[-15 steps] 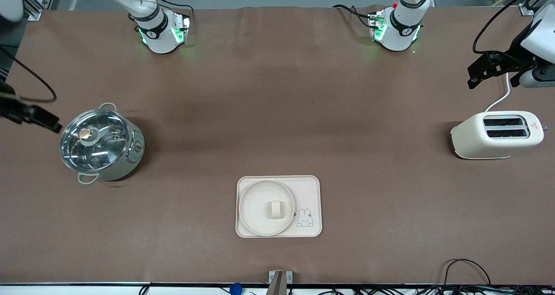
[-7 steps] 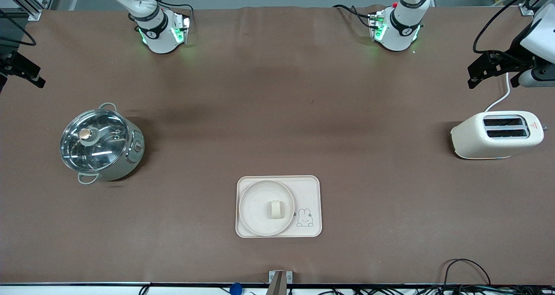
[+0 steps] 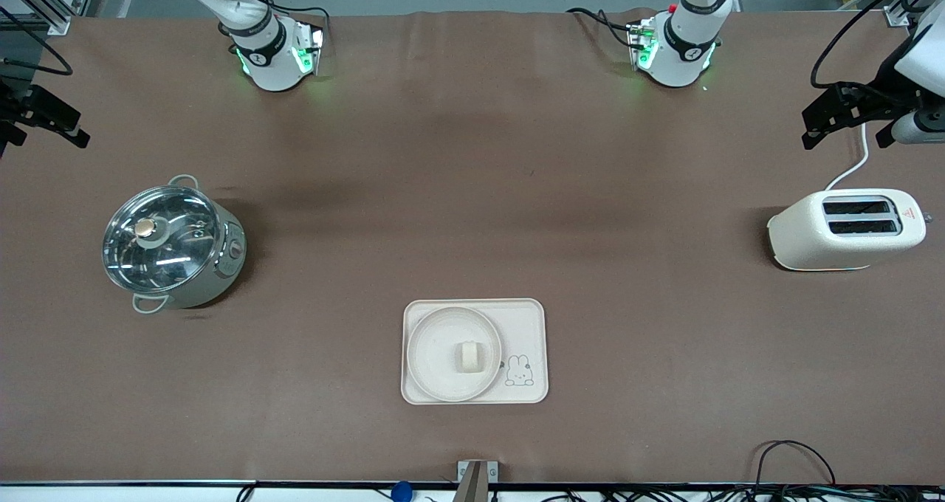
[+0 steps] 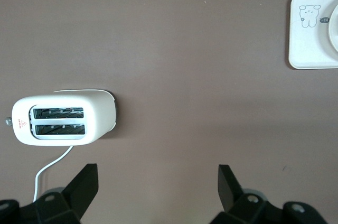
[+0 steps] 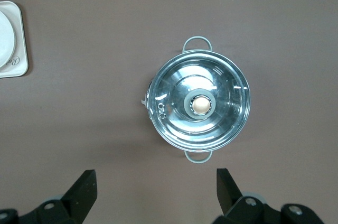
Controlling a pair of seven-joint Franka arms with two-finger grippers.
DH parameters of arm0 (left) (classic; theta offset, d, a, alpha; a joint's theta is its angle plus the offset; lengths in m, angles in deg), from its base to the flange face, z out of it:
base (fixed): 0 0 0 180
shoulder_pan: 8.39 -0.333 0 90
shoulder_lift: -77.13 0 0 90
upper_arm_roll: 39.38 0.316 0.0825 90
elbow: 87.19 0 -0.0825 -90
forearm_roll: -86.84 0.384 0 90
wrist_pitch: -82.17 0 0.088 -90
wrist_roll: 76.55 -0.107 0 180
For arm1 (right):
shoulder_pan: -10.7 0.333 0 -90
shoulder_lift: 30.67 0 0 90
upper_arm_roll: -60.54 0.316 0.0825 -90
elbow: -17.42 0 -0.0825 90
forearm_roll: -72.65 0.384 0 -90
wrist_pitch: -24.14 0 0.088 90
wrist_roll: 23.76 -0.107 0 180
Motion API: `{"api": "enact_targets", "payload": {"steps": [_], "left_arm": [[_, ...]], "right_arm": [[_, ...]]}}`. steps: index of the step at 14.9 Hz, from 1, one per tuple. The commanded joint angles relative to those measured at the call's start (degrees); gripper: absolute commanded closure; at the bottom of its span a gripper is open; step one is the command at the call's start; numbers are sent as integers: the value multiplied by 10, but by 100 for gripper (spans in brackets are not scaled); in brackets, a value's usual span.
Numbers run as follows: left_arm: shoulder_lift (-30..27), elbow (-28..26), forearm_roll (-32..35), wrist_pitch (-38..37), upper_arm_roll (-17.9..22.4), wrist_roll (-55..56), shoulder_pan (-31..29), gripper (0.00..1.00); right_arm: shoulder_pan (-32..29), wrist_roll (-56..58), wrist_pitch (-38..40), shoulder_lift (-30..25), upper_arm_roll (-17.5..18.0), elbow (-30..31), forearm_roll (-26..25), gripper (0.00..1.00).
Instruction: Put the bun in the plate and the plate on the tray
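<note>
- Cream bun (image 3: 468, 356) sits in plate (image 3: 435, 354) on tray (image 3: 528, 325).
- Left gripper (image 3: 845, 114), fingers apart, hangs above toaster (image 3: 845, 229).
- Right gripper (image 3: 44, 122), fingers apart, hangs above pot (image 3: 171, 243).

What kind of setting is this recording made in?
Probably a robot lab's mock kitchen bench: a brown-covered table with a toaster, a lidded pot, a rabbit tray, and loose cables at the table's edge.

The surface (image 3: 472, 192) under me was plain brown. My bun (image 3: 467, 356) was pale cream, on a cream-white plate (image 3: 432, 354); the cream tray (image 3: 528, 325) bore a small outlined rabbit. The toaster (image 3: 805, 240) was cream, the pot (image 3: 173, 247) silvery, my fingers (image 4: 84, 182) black.
</note>
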Motion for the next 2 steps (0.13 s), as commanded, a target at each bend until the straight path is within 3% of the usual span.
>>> {"api": "enact_targets", "payload": {"steps": [1, 2], "left_arm": [[3, 11, -5, -2, 1, -12, -1, 0], [3, 11, -6, -2, 1, -13, -1, 0]], "right_arm": [[-16, 10, -4, -18, 14, 17, 11, 0], [-13, 10, -5, -18, 14, 16, 11, 0]]}}
